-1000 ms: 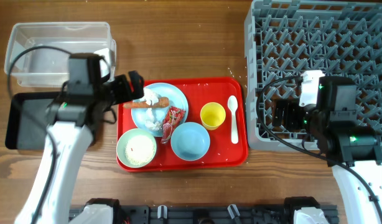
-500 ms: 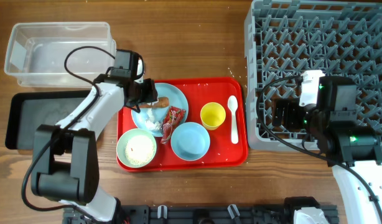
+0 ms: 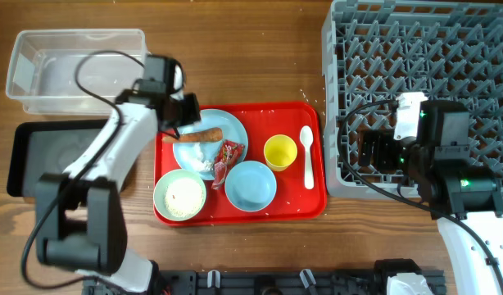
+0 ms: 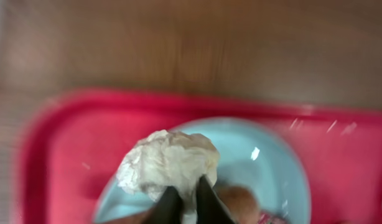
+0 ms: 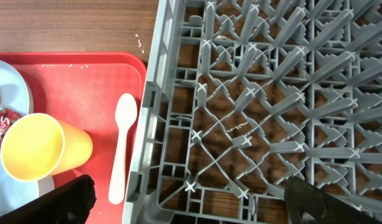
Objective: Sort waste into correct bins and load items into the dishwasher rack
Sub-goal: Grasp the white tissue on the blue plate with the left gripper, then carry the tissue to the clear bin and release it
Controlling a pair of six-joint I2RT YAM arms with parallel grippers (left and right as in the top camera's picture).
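Your left gripper (image 4: pixel 183 202) is clamped on the tissue (image 4: pixel 169 165) over the plate (image 4: pixel 269 171), and your right gripper (image 5: pixel 191 196) hangs spread wide above the near-left edge of the rack (image 5: pixel 265 93).

At twelve o'clock of the red tray (image 3: pixel 301 201), open table (image 3: pixel 251 57) lay between clear tub (image 3: pixel 79 34) and rack (image 3: pixel 423 57). At three o'clock the rack wall crowded the spoon (image 3: pixel 306 156); the left arm (image 3: pixel 120 143) crossed its nine o'clock edge.
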